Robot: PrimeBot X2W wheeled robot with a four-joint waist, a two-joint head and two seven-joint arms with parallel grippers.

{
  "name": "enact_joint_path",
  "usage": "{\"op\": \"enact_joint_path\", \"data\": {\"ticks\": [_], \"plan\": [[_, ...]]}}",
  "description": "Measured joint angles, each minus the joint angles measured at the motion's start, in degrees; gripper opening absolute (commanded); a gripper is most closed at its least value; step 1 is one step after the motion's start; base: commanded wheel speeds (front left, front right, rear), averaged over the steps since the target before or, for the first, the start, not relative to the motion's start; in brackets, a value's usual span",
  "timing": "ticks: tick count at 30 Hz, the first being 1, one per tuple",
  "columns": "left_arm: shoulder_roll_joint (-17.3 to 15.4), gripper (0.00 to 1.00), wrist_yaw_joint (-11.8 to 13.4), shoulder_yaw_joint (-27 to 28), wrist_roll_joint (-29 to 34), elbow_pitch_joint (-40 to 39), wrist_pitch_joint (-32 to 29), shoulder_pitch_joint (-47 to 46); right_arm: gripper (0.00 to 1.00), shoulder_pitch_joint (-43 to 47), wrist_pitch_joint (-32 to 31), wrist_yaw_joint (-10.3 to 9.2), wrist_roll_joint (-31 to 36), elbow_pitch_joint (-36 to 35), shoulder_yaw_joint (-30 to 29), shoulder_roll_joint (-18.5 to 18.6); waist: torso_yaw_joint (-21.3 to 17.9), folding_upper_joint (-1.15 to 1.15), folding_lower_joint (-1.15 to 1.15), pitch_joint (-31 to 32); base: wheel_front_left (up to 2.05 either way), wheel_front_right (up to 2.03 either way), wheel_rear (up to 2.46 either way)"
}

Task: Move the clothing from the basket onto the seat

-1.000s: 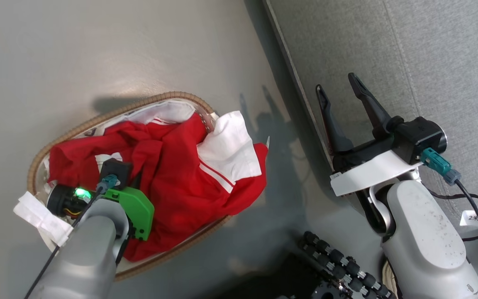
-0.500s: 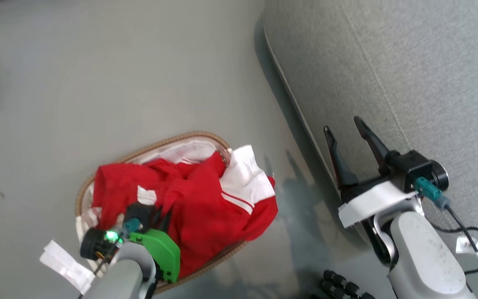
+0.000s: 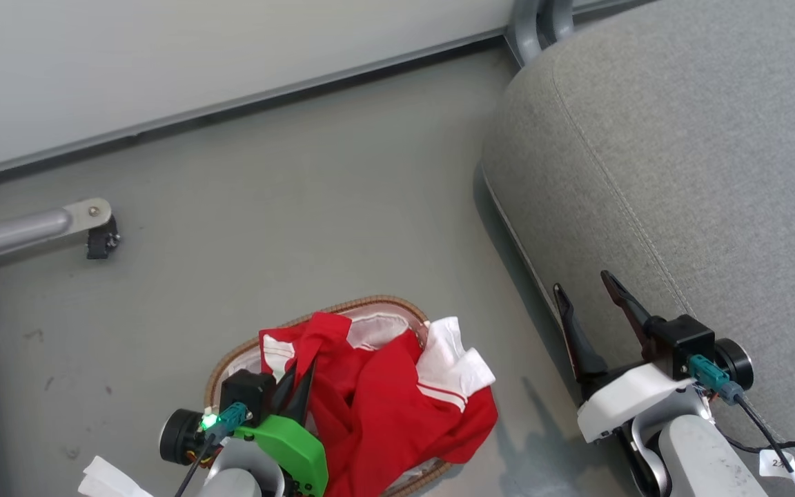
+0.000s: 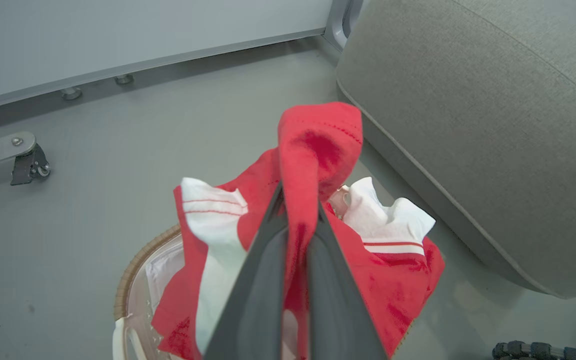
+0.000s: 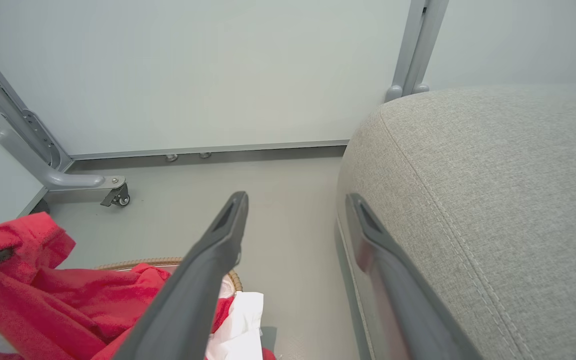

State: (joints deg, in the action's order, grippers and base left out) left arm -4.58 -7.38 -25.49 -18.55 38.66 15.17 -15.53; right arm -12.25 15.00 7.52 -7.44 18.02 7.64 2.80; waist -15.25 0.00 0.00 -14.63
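Grey floor (image 3: 301, 207), castered metal leg (image 3: 25, 226)

Between the laundry basket (image 3: 370, 301) and the grey seat (image 3: 680, 172) lies a strip of bare floor (image 3: 342, 207), open for a gripper to pass. The seat's rounded side rises on the right, and my right gripper (image 3: 582, 283) hangs at that edge, fingers spread. Far off, the wall (image 3: 163, 55) closes the floor, with a metal post (image 3: 532, 21) at the seat's far corner. On the left a frame leg with a castor (image 3: 99, 243) juts in, well apart from the basket. The red clothing (image 3: 384, 407) pinched in my left gripper (image 3: 303, 373) spills over the basket's right rim, narrowing the strip.
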Motion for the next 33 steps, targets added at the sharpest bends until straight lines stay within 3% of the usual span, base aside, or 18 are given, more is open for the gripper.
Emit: {"op": "enact_joint_path", "data": {"ticks": [14, 24, 27, 33], "plan": [[1.37, 0.00, 0.00, 5.10, 2.31, -16.59, -0.01, 1.85, 1.00, 5.12, 0.00, 0.00, 0.33, 1.62, 1.41, 0.10, 3.90, 0.00, 0.00, 10.84, 0.00, 0.00, 0.00], [1.64, 0.00, 0.00, 5.13, 3.19, -22.32, 0.00, -1.57, 1.00, 6.30, 0.00, 0.00, 0.31, 2.58, 4.45, 0.45, 5.00, 0.00, 0.00, 13.67, 0.00, 0.00, 0.00], [1.66, 0.00, 0.00, 5.00, 3.21, -23.17, 0.00, -2.26, 1.00, 6.52, 0.00, -0.01, -0.27, 2.80, 7.64, 0.73, 5.36, 0.00, 0.00, 13.75, 0.00, 0.00, 0.00], [1.70, 0.00, 0.00, 2.99, 2.52, -23.79, 0.00, -3.00, 1.00, 3.59, 0.00, 0.00, -2.90, 2.91, 19.65, 1.68, 6.39, 0.00, 0.00, 13.36, 0.00, 0.00, 0.00]]}}
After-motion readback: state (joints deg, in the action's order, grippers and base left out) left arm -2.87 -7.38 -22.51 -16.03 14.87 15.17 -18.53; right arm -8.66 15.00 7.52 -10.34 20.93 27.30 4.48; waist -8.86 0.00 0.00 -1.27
